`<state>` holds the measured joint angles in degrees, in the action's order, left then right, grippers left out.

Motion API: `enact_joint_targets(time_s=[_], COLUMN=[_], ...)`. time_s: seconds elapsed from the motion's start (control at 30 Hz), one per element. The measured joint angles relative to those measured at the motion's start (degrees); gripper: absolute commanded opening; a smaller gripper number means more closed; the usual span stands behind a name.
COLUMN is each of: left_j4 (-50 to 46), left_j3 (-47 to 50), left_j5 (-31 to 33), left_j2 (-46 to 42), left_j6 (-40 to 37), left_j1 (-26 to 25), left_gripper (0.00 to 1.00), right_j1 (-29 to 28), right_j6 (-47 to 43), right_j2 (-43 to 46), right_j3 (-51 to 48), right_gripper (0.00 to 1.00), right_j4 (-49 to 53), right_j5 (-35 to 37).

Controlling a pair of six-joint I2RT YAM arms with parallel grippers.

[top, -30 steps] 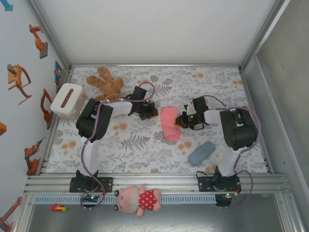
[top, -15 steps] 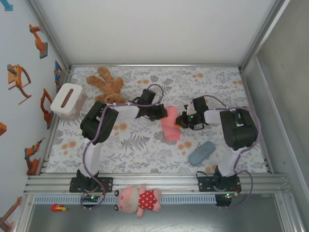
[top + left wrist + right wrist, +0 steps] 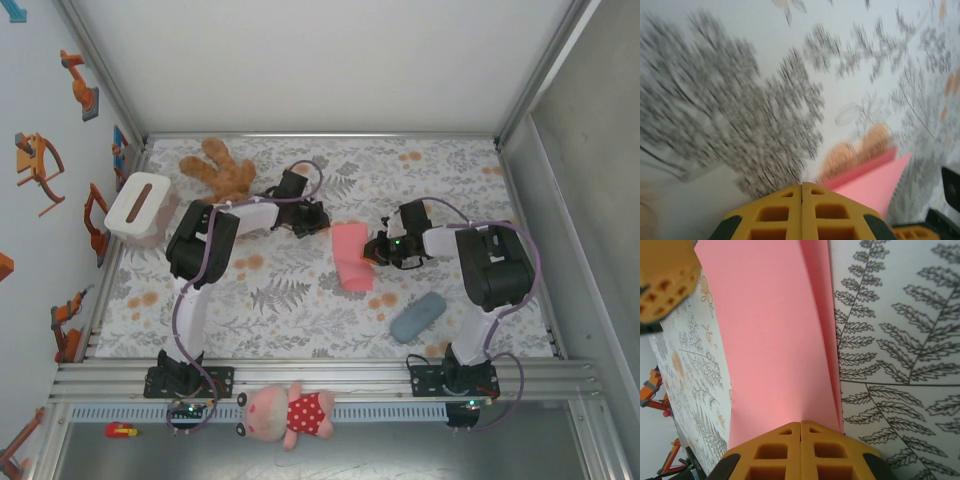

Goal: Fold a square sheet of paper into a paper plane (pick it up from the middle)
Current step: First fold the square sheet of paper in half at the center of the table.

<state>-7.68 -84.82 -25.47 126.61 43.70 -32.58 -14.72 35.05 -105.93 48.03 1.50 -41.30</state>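
Paper (image 3: 350, 257), salmon-pink and partly folded, lies flat near ctr of flower-print table cover (image 3: 300, 300), btwn two robot arms seen from above. Right gripper (image 3: 370, 250) is down at sheet's right edge, yellow fingers (image 3: 775, 452) pressed together w/ no gap. Wrist cam shows the tips meeting right at paper's near edge, where a narrow flap lies folded over along a long crease. Can't tell whether tips pinch that edge or just rest on it.

Left gripper (image 3: 318, 222) sits just beside sheet's far-left corner, contact unclear, fingers (image 3: 775, 215) likewise closed tight w/ nothing seen btwn them. Its own cam, blurred, shows a pointed pink corner just ahead and to the right of the tips, over an orange blossom in the print.

Brown teddy bear (image 3: 220, 170) lies at far left of table, w/ white slotted box (image 3: 138, 205) near it at the left edge. Grey-blue pouch (image 3: 418, 316) lies on the cover in front of right arm's base, well apart from the paper. Pink plush toy in red dotted dress (image 3: 290, 412) lies on metal rail (image 3: 330, 372) at near edge, btwn the two arm bases. Small red item (image 3: 120, 430), too small to identify, lies below the rail at left. Purple cables (image 3: 180, 320) loop along both arms, and orange robot-arm stickers (image 3: 40, 165) dot the left wall.
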Motion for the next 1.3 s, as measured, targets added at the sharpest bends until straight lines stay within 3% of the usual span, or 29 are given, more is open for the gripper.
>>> enact_joint_targets(time_s=[0.2, 0.37, 0.63, 1.03, 1.3], left_j4=[-3.7, -1.0, -0.7, -8.8, -11.0], left_j3=[-1.4, 2.0, 0.3, -8.3, -5.2], left_j5=[3.2, 1.8, 0.6, 0.3, 4.6], left_j2=[-1.1, -4.7, -2.2, 3.7, -1.0], left_j6=[-2.3, -1.4, -0.7, -3.7, -5.4], left_j1=[0.7, -2.8, -7.5, -2.1, -0.1], left_gripper=[0.02, 0.02, 0.02, 0.02, 0.02], right_j1=[-0.1, -0.1, -0.1, -0.1, -0.2], right_j6=[0.0, 0.0, 0.0, 0.0, 0.0], right_j2=[0.3, 0.2, 0.2, 0.2, 0.7], right_j3=[0.0, 0.0, 0.0, -0.2, -1.1], right_gripper=[0.0, 0.0, 0.0, 0.0, 0.0], right_j4=[0.0, 0.0, 0.0, -0.3, -1.4], right_j5=[0.2, 0.2, 0.2, 0.2, 0.6])
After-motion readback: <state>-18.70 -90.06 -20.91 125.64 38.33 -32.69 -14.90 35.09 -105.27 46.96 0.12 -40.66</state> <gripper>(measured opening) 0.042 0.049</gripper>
